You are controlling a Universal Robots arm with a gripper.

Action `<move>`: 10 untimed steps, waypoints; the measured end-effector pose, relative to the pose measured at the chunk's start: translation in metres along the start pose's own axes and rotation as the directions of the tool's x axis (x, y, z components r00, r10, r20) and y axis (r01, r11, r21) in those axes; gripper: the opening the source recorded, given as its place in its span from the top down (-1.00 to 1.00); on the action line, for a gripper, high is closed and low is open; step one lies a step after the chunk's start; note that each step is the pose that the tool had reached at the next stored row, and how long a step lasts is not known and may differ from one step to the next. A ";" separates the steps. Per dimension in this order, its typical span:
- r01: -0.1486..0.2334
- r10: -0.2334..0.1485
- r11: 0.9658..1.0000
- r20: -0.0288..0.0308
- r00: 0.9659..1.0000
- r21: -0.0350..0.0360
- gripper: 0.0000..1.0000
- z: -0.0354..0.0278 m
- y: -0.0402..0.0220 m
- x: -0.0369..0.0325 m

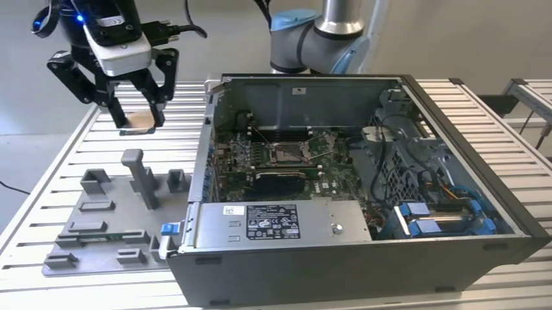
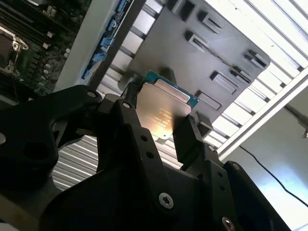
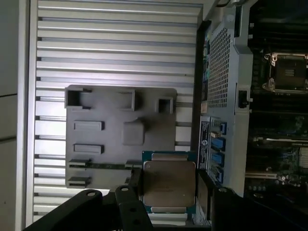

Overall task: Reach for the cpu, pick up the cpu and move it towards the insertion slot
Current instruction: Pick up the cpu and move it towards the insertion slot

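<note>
In the exterior view the claw (image 1: 136,118) hangs in the air above the slatted desk (image 1: 69,139), pinching the cpu (image 1: 138,120) between its two fingers; the chip is lifted well clear of the grey fixture (image 1: 108,219) and sits well apart from the slot (image 1: 286,154), which lies inside the open case (image 1: 362,258), toward the exterior view's right of the claw. In the second wrist view the cpu (image 2: 164,111) shows as a thin, flat, stiff square held by two opposite edges, a black finger (image 2: 190,139) pressed on one side and the other arm of the claw (image 2: 161,126) on the far edge, with the fixture (image 2: 192,53) beyond it. In the first wrist view the cpu (image 3: 168,183) again sits between the fingers of the claw (image 3: 169,190), its broad face open to the camera, the fixture (image 3: 120,125) beyond it and the slot (image 3: 288,73) off inside the case (image 3: 226,96). I judge it light and rigid but delicate: the smooth metal edges could slip under a loose pinch, and the contact face should stay untouched, so the edge hold seen here looks the right place to take it.
</note>
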State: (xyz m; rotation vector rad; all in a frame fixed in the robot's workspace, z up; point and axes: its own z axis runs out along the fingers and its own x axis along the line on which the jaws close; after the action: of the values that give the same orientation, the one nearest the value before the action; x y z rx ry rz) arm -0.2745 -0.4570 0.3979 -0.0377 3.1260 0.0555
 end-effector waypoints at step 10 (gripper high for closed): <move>0.000 0.000 1.000 0.000 1.000 0.000 1.00 0.0007 -0.0011 -0.0445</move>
State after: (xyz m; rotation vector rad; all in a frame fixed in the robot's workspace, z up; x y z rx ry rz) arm -0.2299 -0.4570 0.3978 -0.0378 3.1262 0.0557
